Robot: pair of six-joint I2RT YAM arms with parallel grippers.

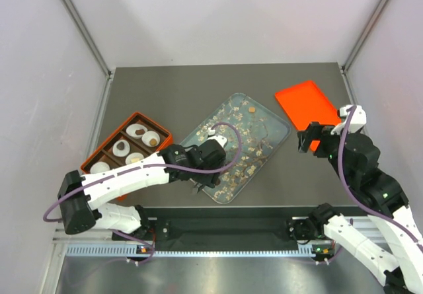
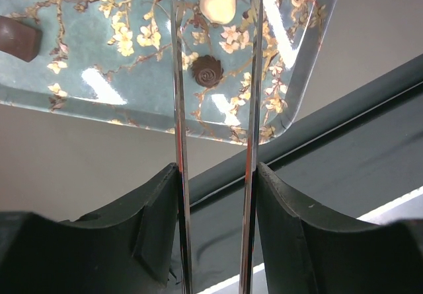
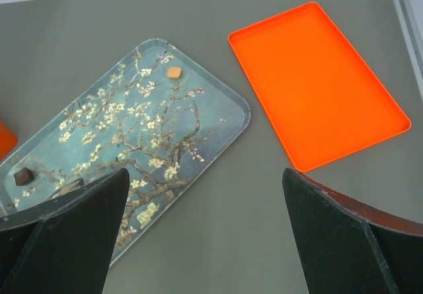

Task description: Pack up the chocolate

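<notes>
- Currently a dark rose-shaped chocolate point(image 2: 208, 74) and a cream-white piece point(image 2: 218, 1) lie on the blossom-print tray point(image 2: 79, 56), framed between my left gripper's point(image 2: 213, 36) spread blades, touching neither.
- Grey table point(image 1: 165, 89), white enclosure walls.
- My right gripper point(image 3: 205, 175) gapes wide near an orange tray point(image 3: 317, 82).
- Only the top view shows cupped pieces point(image 1: 151, 137) in the compartment box point(image 1: 110, 140).

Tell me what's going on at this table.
Two robot arms are packing chocolates. The left tool, open, hovers over the near corner of the blossom-patterned tray, lined up on a dark rose-shaped chocolate and a cream-white piece. The compartment box on the left holds some pieces in paper cups. The right tool is open and empty near the orange tray.
</notes>
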